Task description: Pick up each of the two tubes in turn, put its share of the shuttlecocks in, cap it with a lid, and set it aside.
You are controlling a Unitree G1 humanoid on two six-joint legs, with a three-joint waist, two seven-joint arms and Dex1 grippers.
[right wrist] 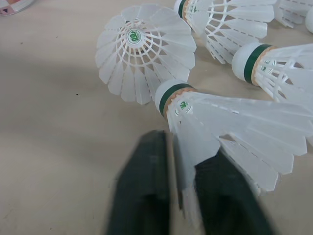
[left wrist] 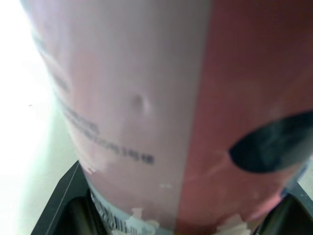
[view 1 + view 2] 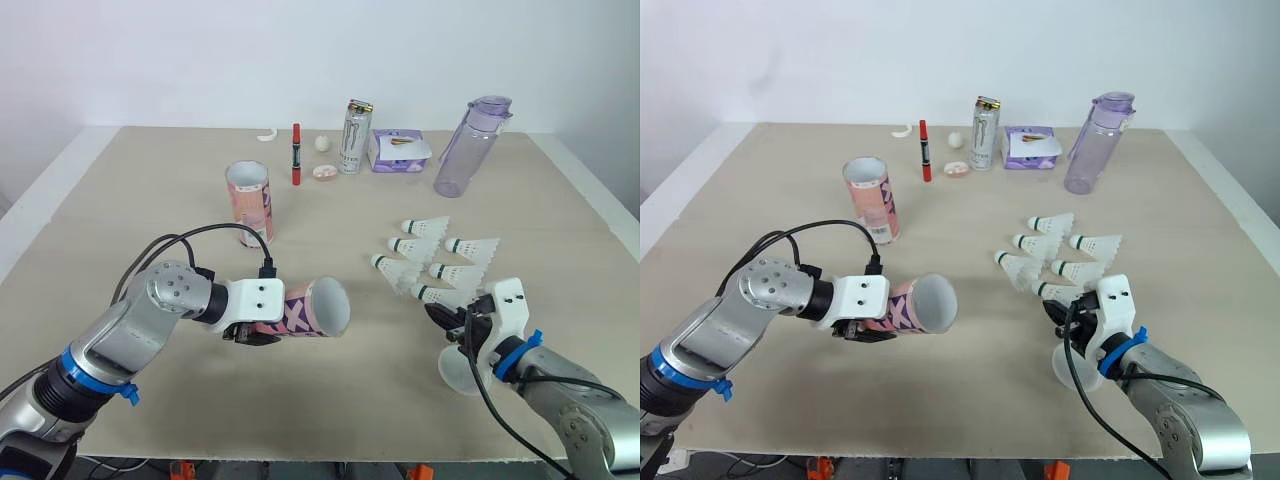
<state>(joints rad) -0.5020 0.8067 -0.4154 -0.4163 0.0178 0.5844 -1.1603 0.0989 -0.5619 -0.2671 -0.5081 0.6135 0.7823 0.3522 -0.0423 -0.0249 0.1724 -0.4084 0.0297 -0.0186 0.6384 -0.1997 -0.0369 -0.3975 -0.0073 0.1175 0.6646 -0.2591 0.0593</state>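
Observation:
My left gripper (image 3: 256, 331) is shut on a pink patterned tube (image 3: 305, 308), held lying sideways just above the table with its whitish round end (image 3: 331, 306) facing right; the tube's wall (image 2: 161, 107) shows close up between the fingers (image 2: 73, 210). A second pink tube (image 3: 249, 203) stands upright farther back. Several white shuttlecocks (image 3: 440, 244) with green-banded corks lie in a cluster on the right. My right gripper (image 1: 182, 156) is at the cluster's near edge, its black fingers pinched on the feather skirt of the nearest shuttlecock (image 1: 215, 117).
A pale round disc (image 3: 462, 372) lies under my right wrist. Along the back stand a drink can (image 3: 356, 137), a purple bottle (image 3: 467, 147) and a tissue pack (image 3: 399, 150), with a red pen (image 3: 296, 153), a small ball (image 3: 322, 143) and a small round lid (image 3: 326, 172).

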